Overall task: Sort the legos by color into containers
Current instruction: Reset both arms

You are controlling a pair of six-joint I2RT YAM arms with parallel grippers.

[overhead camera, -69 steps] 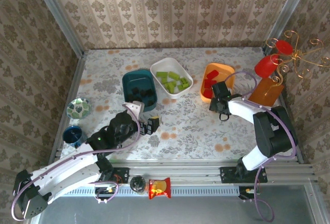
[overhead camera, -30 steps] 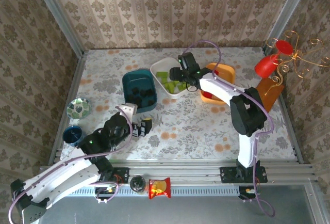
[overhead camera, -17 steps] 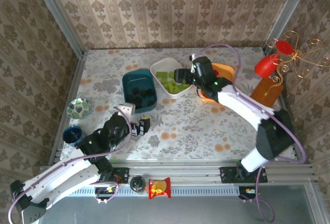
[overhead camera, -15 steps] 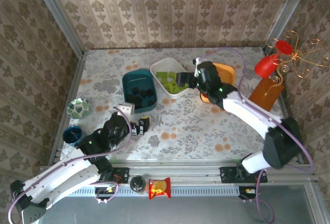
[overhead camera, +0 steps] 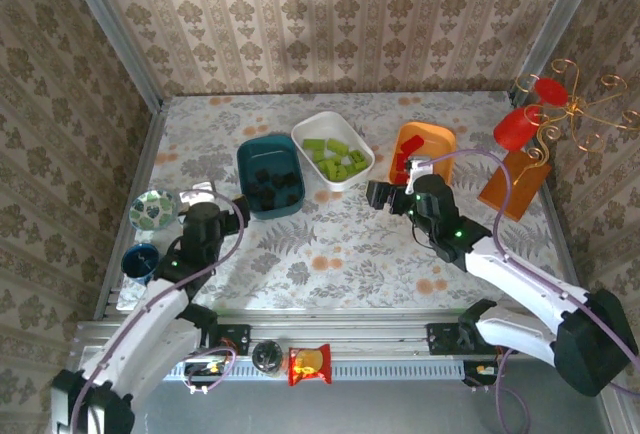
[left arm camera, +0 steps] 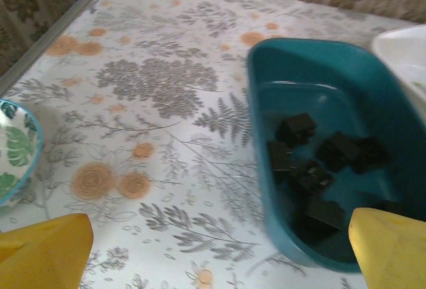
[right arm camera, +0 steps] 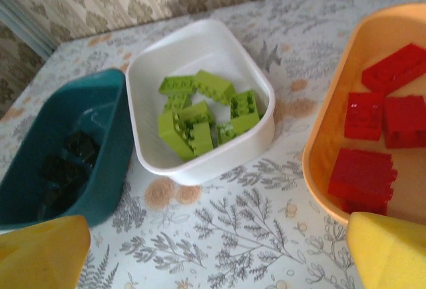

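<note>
Both arms have moved since the earlier frames; the right pincer [right arm camera: 214, 252] has left the space over the white tub [right arm camera: 193, 42] and now hangs low over the floral table [overhead camera: 340, 244], its yellow fingertips [right arm camera: 389, 252] spread wide with nothing between them; released. Just ahead of it stands the white tub, holding the lime green legos [right arm camera: 200, 112]; to its right the orange tub [right arm camera: 319, 149] holds the red legos [right arm camera: 379, 122]; to its left sits the teal tub [left arm camera: 313, 46].

The left pincer [left arm camera: 216, 252] has swung leftward, away from the patch of table in front of the teal tub; its jaws also stand wide apart and empty, released; the black legos [left arm camera: 313, 169] lie heaped inside the teal tub, ahead and to its right; the patterned bowl [left arm camera: 13, 149] sits at its left, apart from the tub.

Farther out, an amber translucent box [overhead camera: 510, 186] stands beyond the orange tub at the table's right side; a red-and-yellow snack packet [overhead camera: 309, 364] lies on the rail between the two arm bases.
</note>
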